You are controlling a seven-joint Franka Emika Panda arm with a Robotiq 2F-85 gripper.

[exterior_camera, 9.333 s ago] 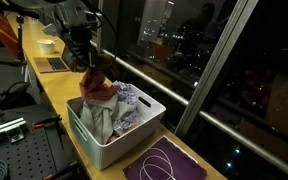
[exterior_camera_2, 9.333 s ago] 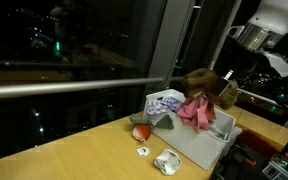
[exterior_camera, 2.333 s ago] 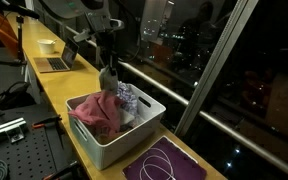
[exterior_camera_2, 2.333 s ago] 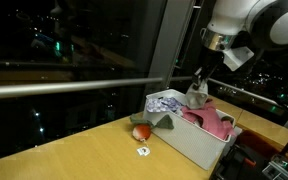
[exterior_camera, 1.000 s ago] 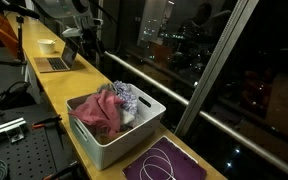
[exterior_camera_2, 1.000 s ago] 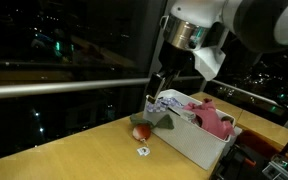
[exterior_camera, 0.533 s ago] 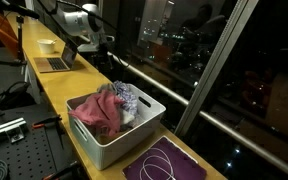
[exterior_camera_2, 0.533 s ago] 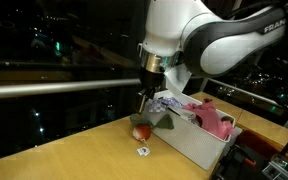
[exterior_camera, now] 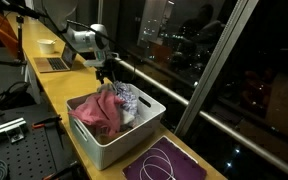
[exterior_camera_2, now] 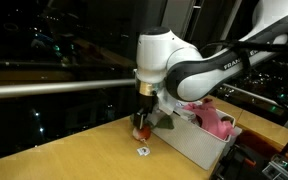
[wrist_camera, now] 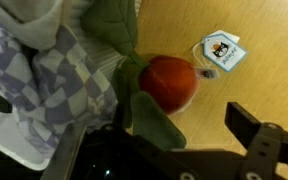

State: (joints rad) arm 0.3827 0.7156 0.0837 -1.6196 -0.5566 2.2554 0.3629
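While gripper (exterior_camera_2: 140, 118) hangs wide open, round red toy fruit (wrist_camera: 169, 82), floppy green leaves (wrist_camera: 156, 120), sits just beneath.

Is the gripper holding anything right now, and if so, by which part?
Nothing is held. The gripper is open just above the red toy on the table, its jaws not closed on it.

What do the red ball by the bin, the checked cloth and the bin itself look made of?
Red ball: matte and slightly fuzzy, probably soft plush, with green leaves that look like felt; not certain.
Checked cloth: woven fabric, judging by its folds and drape.
Bin: white, with smooth rigid walls, likely plastic.
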